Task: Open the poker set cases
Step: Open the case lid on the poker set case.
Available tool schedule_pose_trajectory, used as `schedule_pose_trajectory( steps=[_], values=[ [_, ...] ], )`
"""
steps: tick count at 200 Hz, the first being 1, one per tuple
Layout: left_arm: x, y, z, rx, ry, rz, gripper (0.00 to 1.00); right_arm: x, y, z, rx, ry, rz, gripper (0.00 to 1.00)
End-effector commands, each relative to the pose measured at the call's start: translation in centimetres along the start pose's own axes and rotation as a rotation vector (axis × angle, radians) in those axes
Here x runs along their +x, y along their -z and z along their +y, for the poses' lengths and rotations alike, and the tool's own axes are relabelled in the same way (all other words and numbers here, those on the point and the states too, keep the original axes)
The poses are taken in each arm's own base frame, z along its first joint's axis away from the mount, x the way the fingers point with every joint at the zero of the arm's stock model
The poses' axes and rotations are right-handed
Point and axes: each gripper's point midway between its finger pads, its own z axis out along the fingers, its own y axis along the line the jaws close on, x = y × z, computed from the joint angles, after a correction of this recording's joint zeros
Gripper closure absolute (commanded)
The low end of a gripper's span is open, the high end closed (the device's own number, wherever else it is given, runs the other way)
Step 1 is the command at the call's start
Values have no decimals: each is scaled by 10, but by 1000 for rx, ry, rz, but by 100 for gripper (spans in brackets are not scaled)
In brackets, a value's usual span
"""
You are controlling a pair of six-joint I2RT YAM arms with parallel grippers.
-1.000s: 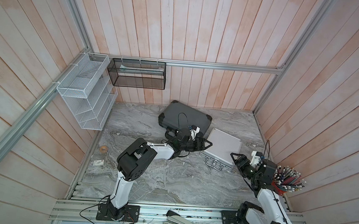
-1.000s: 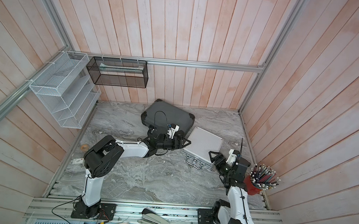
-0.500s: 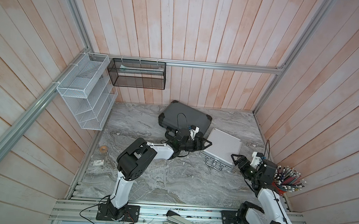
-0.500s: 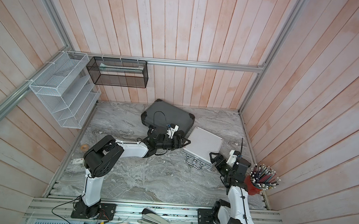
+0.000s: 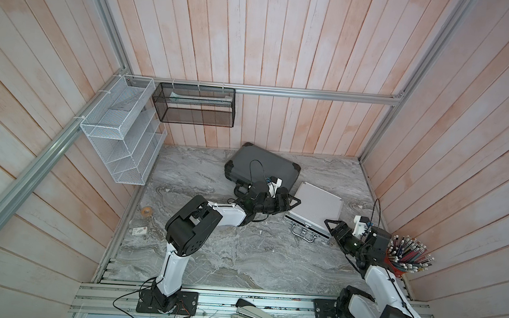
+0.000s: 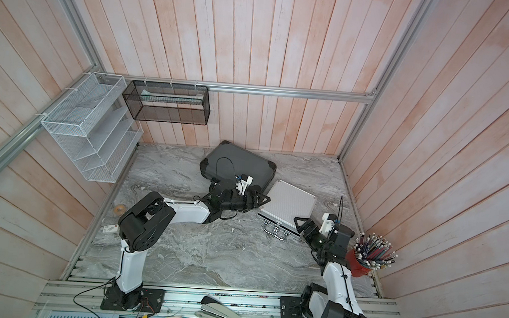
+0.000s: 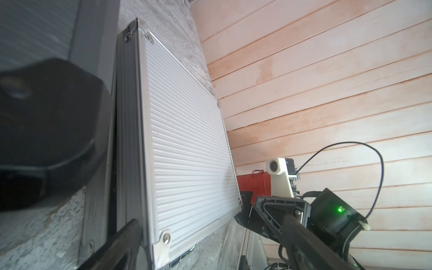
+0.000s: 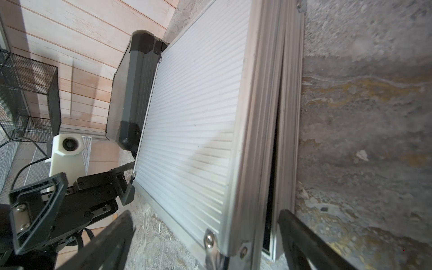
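In both top views the silver case (image 5: 316,208) lies flat on the marble table (image 5: 223,256), handle (image 5: 301,233) toward the robot. The dark grey case (image 5: 262,165) sits shut behind it near the back wall, and their corners all but meet. The left gripper (image 5: 294,201) comes in low at the silver case's left side, jaws spread and empty. The right gripper (image 5: 332,231) stands at the opposite front corner, jaws just as wide, nothing in them, with the red pencil cup (image 5: 394,265) close behind its wrist. Over to the left wrist camera: the ribbed lid (image 7: 187,140) takes up the middle of the frame. The case's near corner sits between two spread fingers (image 7: 121,240), neither one clamped on it. The right gripper shows at the far corner. Now the right wrist camera, and it's the mirror picture: a corner of the case between wide-apart fingers (image 8: 109,233). A dark slit (image 8: 271,187) runs along the seam between lid and base, so the lid looks unlatched and a touch lifted there. The left gripper's fingertip is at the far corner, touching or very nearly. My read: the arms bracket this light case from both sides so it can't skate on the smooth marble while the lid is levered up. The grey case is untouched and waits its turn.
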Motion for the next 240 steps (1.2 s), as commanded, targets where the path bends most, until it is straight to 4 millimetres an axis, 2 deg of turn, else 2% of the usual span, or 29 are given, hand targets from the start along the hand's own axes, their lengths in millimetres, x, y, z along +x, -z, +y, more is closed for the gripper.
schedule_pose_trajectory(
  steps=[1,83,139,189,240],
  values=[
    [-4,-2,-16,66,-31,-7,4,3,-1,5,-45,-6,16,2],
    [-7,-1,-24,93,-33,-13,4,5,-5,11,-96,-23,50,2],
    [-9,4,-27,97,-53,-39,3,2,-1,29,-173,-8,47,1],
    [-25,29,-32,44,-130,-134,0,-7,5,42,-192,19,23,1],
    [-31,59,-9,-56,-149,-203,0,-15,9,53,-204,45,5,1]
  ],
)
